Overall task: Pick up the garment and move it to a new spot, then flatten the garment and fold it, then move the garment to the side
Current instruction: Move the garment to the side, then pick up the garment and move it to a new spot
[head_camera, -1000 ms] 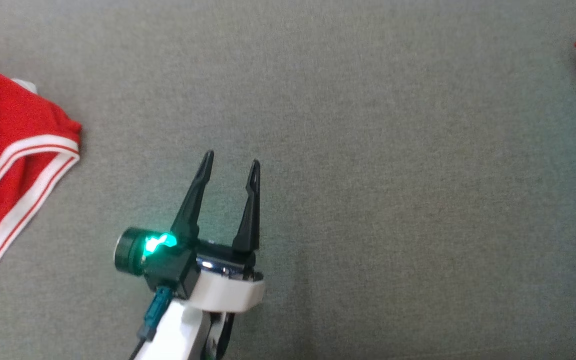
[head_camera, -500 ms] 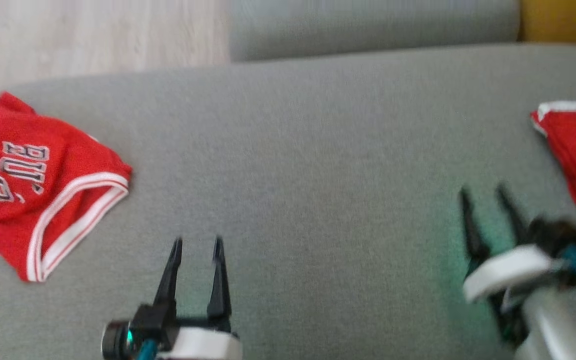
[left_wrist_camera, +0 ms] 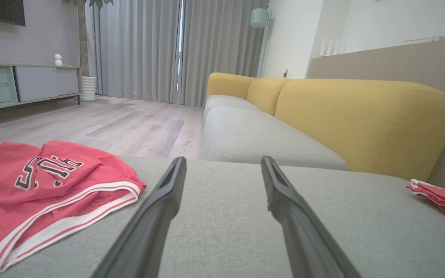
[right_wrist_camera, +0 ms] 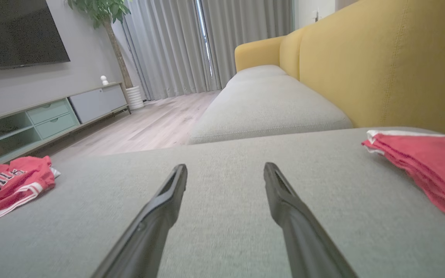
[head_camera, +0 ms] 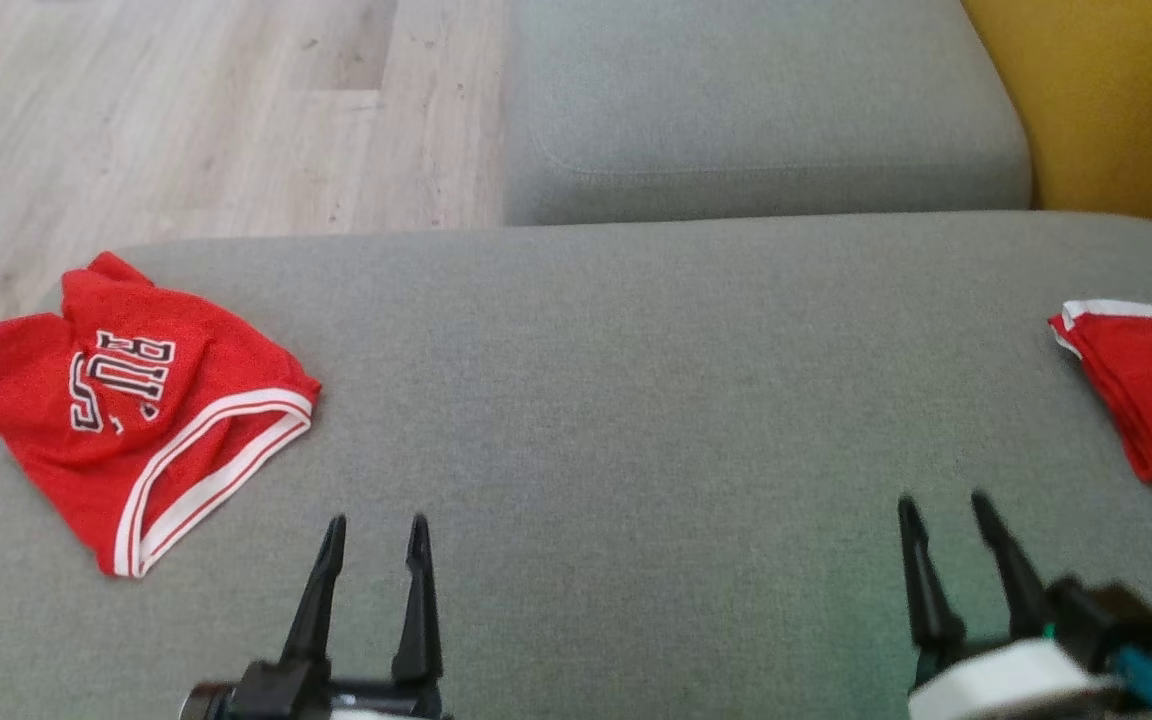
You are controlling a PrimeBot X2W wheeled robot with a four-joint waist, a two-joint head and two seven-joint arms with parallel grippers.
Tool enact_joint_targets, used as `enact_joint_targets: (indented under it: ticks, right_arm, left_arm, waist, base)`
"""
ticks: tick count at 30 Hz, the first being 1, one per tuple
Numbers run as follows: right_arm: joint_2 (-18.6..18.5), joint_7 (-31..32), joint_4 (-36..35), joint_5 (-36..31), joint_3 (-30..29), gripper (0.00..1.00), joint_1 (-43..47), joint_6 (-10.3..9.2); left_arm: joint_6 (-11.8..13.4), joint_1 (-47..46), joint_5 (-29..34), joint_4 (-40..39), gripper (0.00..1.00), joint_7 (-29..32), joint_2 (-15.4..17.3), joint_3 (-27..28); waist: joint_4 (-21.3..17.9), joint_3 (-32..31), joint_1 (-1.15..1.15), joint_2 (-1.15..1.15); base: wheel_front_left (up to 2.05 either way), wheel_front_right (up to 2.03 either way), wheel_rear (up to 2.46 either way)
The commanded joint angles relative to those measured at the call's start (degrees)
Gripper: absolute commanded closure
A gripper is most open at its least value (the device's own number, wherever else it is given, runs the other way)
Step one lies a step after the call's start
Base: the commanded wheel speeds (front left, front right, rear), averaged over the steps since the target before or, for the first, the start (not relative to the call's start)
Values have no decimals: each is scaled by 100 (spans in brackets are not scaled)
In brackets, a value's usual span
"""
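A crumpled red garment (head_camera: 136, 410) with white trim and dark lettering lies at the left end of the grey cushion (head_camera: 616, 420); it also appears in the left wrist view (left_wrist_camera: 48, 189) and the right wrist view (right_wrist_camera: 8, 185). A second red garment (head_camera: 1151, 385), folded, rests at the cushion's right edge, also seen from the wrists (left_wrist_camera: 442, 200) (right_wrist_camera: 423, 166). My left gripper (head_camera: 376, 525) stands open low in the head view, right of the crumpled garment and apart from it. My right gripper (head_camera: 941, 505) is open too, left of the folded garment. Both hold nothing.
A further grey seat cushion (head_camera: 756, 110) lies beyond, with a yellow sofa back (head_camera: 1116, 100) to the right. Wooden floor (head_camera: 186, 110) borders the cushion's far left. A TV cabinet (right_wrist_camera: 48, 112) and curtains (left_wrist_camera: 168, 50) stand across the room.
The head camera has tilted up, bringing floor, far cushion and sofa back into view. The right gripper has entered the picture; both grippers sit lower in the view, still open.
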Motion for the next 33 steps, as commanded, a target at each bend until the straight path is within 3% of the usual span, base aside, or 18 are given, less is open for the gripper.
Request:
enact_joint_targets:
  ticks: [1, 10, 33]
  right_arm:
    - [21, -60, -250, -64, 110, 0, 44, -5]
    - [153, -60, -504, -315, -14, 0, 576, -5]
    - [212, -61, -566, -309, -42, 0, 693, -5]
  left_arm:
    - [-49, -51, 99, -178, 0, -55, -19, 277]
    - [-179, 413, 390, -272, 0, -55, -19, 503]
    - [-221, 478, 377, -150, 0, -55, -19, 534]
  waist:
    - [52, -110, 0, 0]
    - [42, -356, 0, 0]
    - [-3, -368, 0, 0]
  base:
    - [0, 0, 0]
    - [0, 0, 0]
    - [0, 0, 0]
